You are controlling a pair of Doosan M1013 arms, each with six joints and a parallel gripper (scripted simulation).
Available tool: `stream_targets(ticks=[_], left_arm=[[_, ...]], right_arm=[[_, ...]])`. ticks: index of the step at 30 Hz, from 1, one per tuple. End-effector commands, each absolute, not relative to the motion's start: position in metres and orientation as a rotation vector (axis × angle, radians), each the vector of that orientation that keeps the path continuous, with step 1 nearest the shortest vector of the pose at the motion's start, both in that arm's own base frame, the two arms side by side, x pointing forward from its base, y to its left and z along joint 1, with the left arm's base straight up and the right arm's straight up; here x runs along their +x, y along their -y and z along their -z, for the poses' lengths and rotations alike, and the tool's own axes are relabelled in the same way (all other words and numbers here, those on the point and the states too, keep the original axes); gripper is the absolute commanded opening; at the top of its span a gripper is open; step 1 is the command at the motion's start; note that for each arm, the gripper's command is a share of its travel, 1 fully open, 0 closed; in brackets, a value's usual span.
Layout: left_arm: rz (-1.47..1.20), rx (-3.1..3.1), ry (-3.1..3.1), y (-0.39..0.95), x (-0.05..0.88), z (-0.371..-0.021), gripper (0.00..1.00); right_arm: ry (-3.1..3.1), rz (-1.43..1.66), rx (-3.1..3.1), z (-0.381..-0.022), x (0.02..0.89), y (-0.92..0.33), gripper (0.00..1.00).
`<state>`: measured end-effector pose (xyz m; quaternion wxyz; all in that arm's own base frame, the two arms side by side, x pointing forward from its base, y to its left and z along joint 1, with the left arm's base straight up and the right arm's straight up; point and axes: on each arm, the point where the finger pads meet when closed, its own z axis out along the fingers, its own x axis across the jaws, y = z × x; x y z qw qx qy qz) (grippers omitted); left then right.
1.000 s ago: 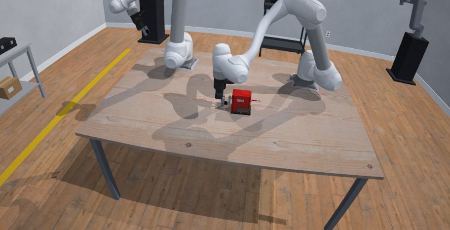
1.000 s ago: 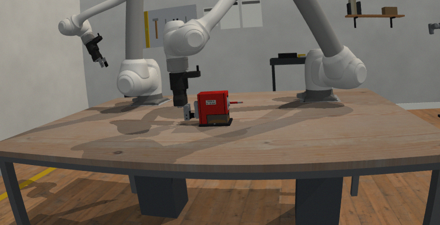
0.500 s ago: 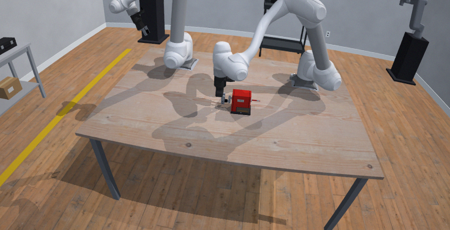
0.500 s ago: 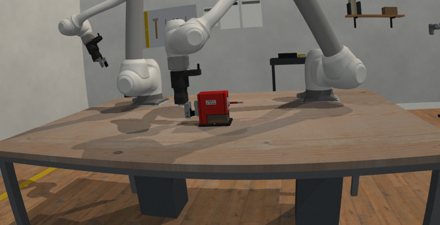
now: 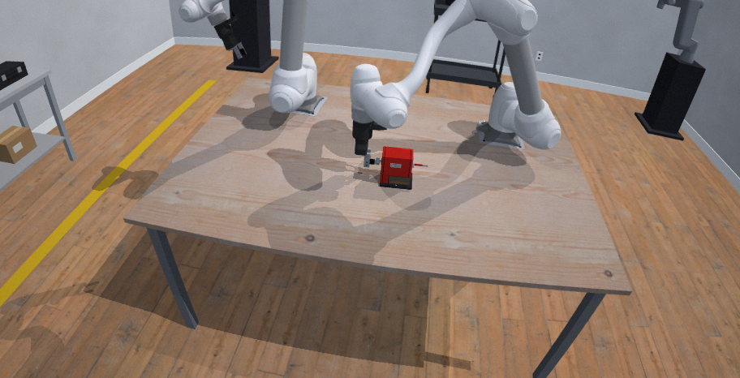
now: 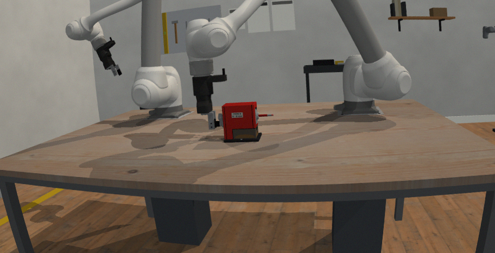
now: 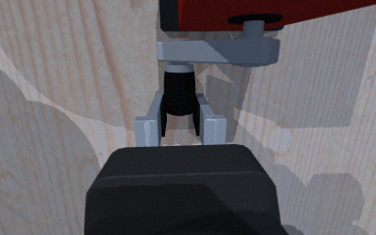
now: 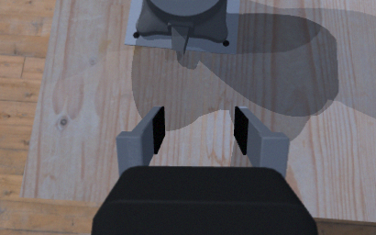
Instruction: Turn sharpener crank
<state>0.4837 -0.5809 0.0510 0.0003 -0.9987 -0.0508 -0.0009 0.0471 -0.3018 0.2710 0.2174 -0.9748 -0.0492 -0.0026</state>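
One crank lies sideways across my left wrist view; my left gripper clasps its black knob; right gripper open.

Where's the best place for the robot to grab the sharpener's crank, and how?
By the black knob, probably from above, one finger on each side. It sticks out sideways from the grey crank arm, away from the red sharpener, leaving room for the fingers.
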Motion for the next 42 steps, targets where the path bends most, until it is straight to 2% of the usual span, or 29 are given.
stream_targets(ticks=[1,42], left_arm=[[-0.005,-3.136,0.164,0.581,0.475,-0.057,0.00],[0.001,-3.143,0.158,0.583,0.477,-0.105,0.00]], right_arm=[[0.128,0.004,-2.702,-0.269,0.046,0.300,1.00],[0.128,0.004,-2.702,-0.269,0.046,0.300,1.00]])
